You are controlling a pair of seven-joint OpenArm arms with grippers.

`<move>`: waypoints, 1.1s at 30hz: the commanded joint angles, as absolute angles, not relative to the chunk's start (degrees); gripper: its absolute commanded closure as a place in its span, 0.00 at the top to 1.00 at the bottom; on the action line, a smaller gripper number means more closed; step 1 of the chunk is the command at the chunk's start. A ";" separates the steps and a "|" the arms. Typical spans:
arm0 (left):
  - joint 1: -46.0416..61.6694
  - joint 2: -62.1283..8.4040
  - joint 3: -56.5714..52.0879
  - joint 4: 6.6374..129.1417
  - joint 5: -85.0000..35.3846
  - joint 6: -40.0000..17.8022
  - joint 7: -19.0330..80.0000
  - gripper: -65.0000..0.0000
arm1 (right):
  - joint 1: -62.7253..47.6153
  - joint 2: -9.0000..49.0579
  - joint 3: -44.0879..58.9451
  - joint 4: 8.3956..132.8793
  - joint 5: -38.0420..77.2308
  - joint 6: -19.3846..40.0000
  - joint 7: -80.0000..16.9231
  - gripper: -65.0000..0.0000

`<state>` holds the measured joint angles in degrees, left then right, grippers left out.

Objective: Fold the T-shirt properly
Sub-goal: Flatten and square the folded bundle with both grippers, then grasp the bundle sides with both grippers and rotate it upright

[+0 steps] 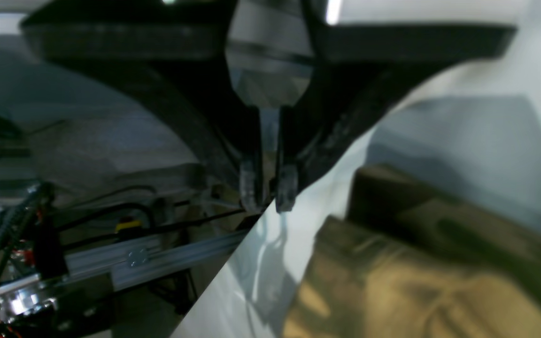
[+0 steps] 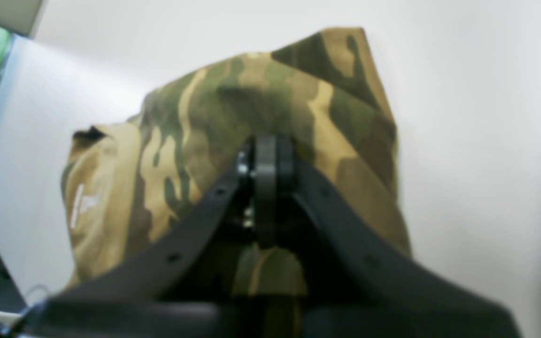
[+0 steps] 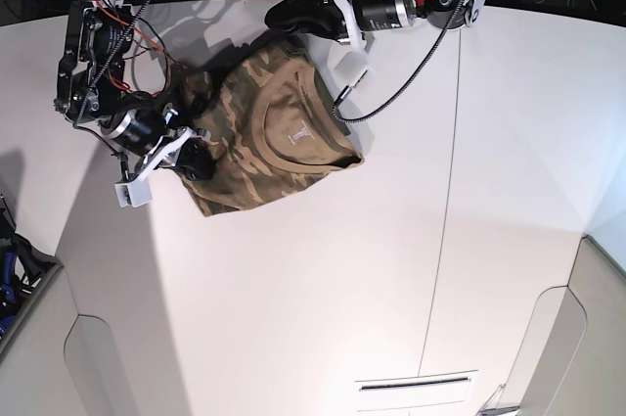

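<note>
Your right gripper (image 2: 266,155) sat closest to its wrist camera, its two black jaws pressed flat together and clenched with nothing visibly caught between the tips. Just past those tips, and spreading away to both sides of them, lay the T-shirt (image 2: 270,98), a bunched camouflage heap on the white table (image 2: 477,141), with a pale mark showing on the cloth off to the pincer's left in that view. From above, that gripper (image 3: 196,157) hung over the shirt near its edge, clear of the cloth.

Your left gripper (image 1: 268,190) had its jaws nearly together, a thin slit between the clear tips, gripping nothing you could see. Its tips hung right at the table's edge (image 1: 261,244), and the T-shirt (image 1: 392,263) lay beyond and to one side of them, apart from the tips. From above, that gripper (image 3: 293,13) stood just off the shirt's far edge.
</note>
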<state>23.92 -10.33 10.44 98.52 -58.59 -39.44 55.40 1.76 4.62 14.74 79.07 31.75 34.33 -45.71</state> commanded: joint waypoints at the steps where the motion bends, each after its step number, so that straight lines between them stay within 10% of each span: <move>1: 23.64 -10.33 10.44 98.74 -58.59 -40.00 54.15 0.09 | 2.17 4.75 14.09 79.11 31.24 34.30 -46.74 0.00; 21: 12.19 -10.74 -6.24 96.77 -48.58 -40.00 51.68 0.09 | -5.23 4.75 13.82 85.03 42.68 34.50 -54.06 0.00; 33: 16.08 -15.57 -18.37 102.43 -65.45 -40.00 58.74 0.09 | -2.52 4.75 14.66 95.55 38.26 34.50 -52.82 0.00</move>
